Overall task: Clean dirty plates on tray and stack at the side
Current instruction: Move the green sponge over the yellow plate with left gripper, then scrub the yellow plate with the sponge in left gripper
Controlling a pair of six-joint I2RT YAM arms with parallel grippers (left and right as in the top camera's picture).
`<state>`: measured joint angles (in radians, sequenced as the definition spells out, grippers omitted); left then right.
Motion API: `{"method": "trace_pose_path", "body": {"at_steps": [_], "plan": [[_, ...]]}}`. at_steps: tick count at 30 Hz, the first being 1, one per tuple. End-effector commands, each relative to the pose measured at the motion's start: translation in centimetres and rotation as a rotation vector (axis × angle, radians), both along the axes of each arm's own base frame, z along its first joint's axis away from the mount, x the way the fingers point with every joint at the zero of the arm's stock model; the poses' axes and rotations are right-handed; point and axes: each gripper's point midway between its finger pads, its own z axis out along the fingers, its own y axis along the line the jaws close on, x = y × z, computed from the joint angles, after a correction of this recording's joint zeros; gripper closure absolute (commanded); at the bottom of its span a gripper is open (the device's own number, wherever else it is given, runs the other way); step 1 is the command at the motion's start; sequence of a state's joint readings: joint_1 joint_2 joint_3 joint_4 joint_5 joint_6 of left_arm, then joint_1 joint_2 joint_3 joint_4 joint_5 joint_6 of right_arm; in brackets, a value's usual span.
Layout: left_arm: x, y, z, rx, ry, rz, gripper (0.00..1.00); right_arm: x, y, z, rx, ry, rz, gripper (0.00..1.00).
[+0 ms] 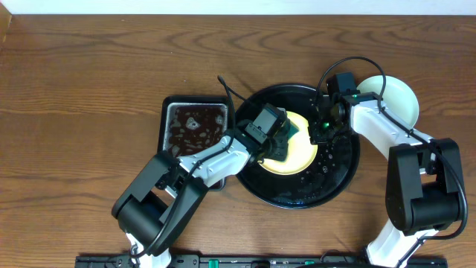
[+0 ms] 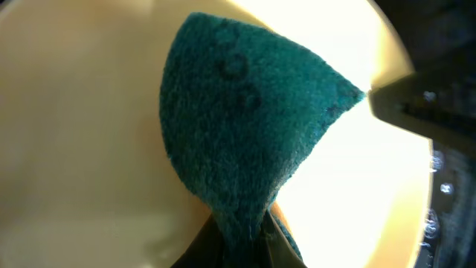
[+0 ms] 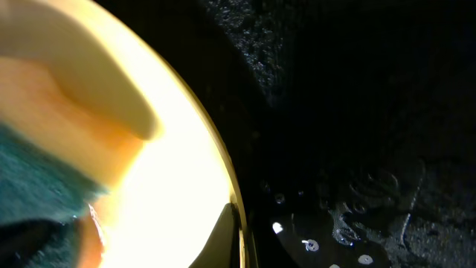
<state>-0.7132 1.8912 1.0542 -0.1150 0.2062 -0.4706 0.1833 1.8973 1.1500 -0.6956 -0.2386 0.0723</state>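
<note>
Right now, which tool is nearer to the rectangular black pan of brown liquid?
Left. The left tool is over the round yellow plate beside the pan; the right tool sits beyond it, farther right.

You are working at a wooden table [image 1: 89, 67] of warm dark brown, its grain running in long wavy bands from left to right. Past its far edge you see a narrow pale strip [image 1: 223, 6]; whether wall or floor cannot be told. Light falls evenly across the wood
</note>
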Motion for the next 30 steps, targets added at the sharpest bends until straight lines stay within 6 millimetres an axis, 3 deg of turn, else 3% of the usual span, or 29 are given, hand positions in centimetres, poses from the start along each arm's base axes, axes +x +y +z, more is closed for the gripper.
{"method": "trace_pose_path", "body": {"at_steps": [1, 7, 10, 19, 26, 30], "plan": [[1.6, 4.1, -0.7, 0.129, -0.033, 0.086, 0.92, -1.6, 0.6, -1.2, -0.012, 0.054, 0.019, 0.99], [2.1, 1.5, 4.3, -0.044, -0.091, 0.039, 0.93, -1.6, 0.6, -1.2, -0.012, 0.054, 0.018, 0.99], [2.2, 0.1, 5.2, -0.102, -0.105, 0.056, 0.92, -1.6, 0.6, -1.2, -0.012, 0.054, 0.018, 0.99], [1.2, -3.4, 2.9, -0.143, -0.088, 0.035, 0.92, -1.6, 0.6, -1.2, -0.012, 0.054, 0.018, 0.99], [0.7, -2.7, -0.3, -0.093, -0.024, 0.058, 0.92, -1.7, 0.6, -1.2, -0.012, 0.057, 0.019, 0.99], [0.4, -0.6, -1.3, 0.015, -0.024, 0.06, 0.92, -1.8, 0.6, -1.2, -0.014, 0.061, 0.019, 0.99]]}}
